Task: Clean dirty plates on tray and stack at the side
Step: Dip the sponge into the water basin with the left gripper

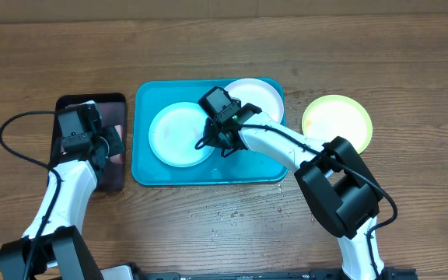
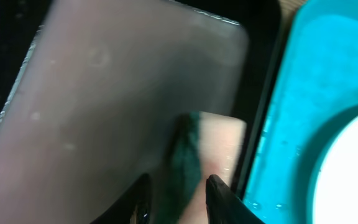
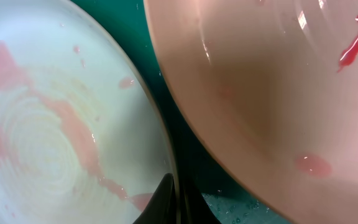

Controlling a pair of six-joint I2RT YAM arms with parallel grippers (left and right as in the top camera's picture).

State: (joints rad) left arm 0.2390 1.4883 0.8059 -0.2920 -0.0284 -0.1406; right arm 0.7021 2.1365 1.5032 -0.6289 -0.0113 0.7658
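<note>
The teal tray (image 1: 142, 175) holds the light blue plate (image 1: 179, 134) at the left and the white plate (image 1: 259, 95) at the back right. Both carry red smears, seen close up in the right wrist view: the light blue plate (image 3: 55, 137) and the white plate (image 3: 272, 81). The yellow-green plate (image 1: 337, 123) lies on the bare tabletop to the right of the tray. My right gripper (image 1: 222, 145) is shut on the light blue plate's right rim (image 3: 178, 199). My left gripper (image 1: 107, 144) is over the black-rimmed tray, with a green-backed sponge (image 2: 185, 163) lying in the tray below its open fingers (image 2: 179, 202).
The smaller black-rimmed tray (image 1: 67, 103) with a pinkish inside sits just left of the teal tray, their rims nearly touching. Water drops lie on the wood in front of the teal tray (image 1: 228, 211). Brown tabletop surrounds both trays.
</note>
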